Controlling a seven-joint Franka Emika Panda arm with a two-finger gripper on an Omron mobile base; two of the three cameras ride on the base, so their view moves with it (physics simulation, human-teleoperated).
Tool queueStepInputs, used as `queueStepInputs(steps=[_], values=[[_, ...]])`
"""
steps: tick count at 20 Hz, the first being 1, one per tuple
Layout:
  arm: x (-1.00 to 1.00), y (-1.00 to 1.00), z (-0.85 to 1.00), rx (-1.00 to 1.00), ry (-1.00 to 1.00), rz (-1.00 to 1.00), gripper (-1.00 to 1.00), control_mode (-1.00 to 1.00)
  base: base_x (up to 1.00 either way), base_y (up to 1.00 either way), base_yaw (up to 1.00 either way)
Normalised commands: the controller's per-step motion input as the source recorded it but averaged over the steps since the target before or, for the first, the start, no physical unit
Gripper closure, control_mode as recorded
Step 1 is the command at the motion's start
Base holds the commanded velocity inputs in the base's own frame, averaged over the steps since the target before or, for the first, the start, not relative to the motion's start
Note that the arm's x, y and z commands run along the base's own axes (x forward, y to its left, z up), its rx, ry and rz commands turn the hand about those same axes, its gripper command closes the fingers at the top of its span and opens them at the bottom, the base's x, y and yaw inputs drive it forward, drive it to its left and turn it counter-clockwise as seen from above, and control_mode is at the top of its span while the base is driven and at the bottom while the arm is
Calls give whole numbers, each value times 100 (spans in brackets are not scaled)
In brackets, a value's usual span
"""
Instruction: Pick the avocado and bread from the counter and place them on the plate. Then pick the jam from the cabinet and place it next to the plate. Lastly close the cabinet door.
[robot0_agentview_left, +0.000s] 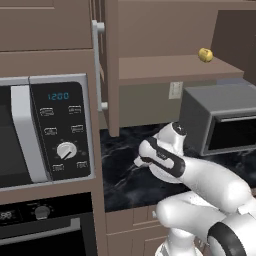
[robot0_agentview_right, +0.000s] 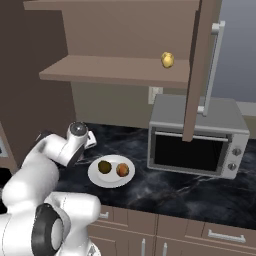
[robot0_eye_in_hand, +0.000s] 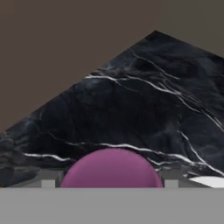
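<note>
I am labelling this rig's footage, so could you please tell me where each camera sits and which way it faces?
Left base view: behind the arm's left, facing the microwave, open cabinet and counter; white arm lower right.
Right base view: behind its right, facing the plate with avocado and bread; arm lower left.
Hand view: on the hand, looking along the gripper over the jam.
Both base views share the yellow ball and toaster oven.

Stone, wood and metal, as we see them

We see a black marble-look surface (robot0_agentview_right: 190, 192) with thin white veins, matt brown wooden cabinet (robot0_agentview_right: 115, 70) and door (robot0_agentview_right: 197, 70), silver metal handle (robot0_agentview_right: 212, 67), smooth white plate (robot0_agentview_right: 95, 175), brushed grey toaster oven (robot0_agentview_right: 200, 137), smooth purple jam (robot0_eye_in_hand: 111, 168) lid.
</note>
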Motion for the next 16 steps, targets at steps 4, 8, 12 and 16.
queueStepInputs(steps=[4,8,12,16], values=[[50,3,-27,0,4,-2,100,-100,0,0,0],[38,1,-28,0,1,-4,100,-100,0,0,0],[24,2,-41,0,0,-6,100,-100,0,0,0],[14,6,-31,0,0,-9,100,-100,0,0,0]])
